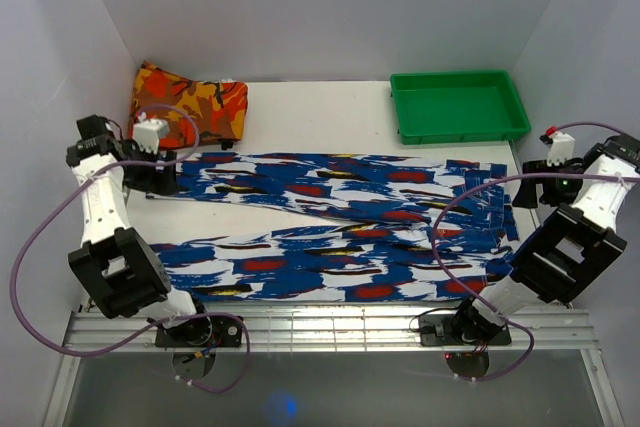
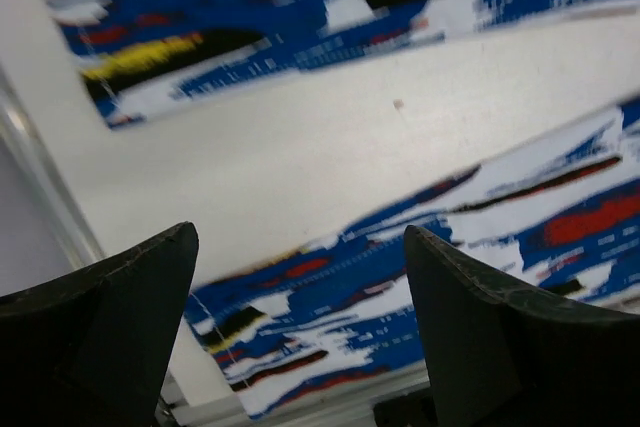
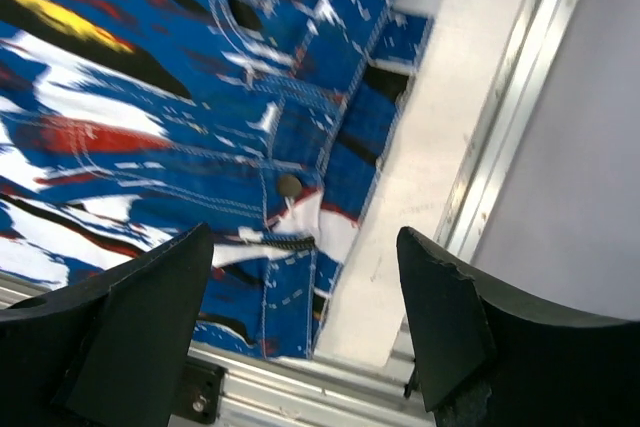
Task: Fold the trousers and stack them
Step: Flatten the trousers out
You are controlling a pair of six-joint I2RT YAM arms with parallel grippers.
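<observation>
The trousers [image 1: 340,227], blue, white and black with red and yellow patches, lie spread flat across the table, waist at the right, both legs running left. My left gripper [image 1: 160,179] is open and empty above the leg ends at the left; its view shows both leg hems [image 2: 330,317] with bare table between. My right gripper [image 1: 528,193] is open and empty just right of the waist; its view shows the waistband with a button [image 3: 289,185] below the fingers.
A folded orange, red and yellow cloth [image 1: 190,102] lies at the back left. A green tray [image 1: 460,105] stands at the back right. A metal rail [image 1: 340,322] runs along the table's near edge. White walls close in on both sides.
</observation>
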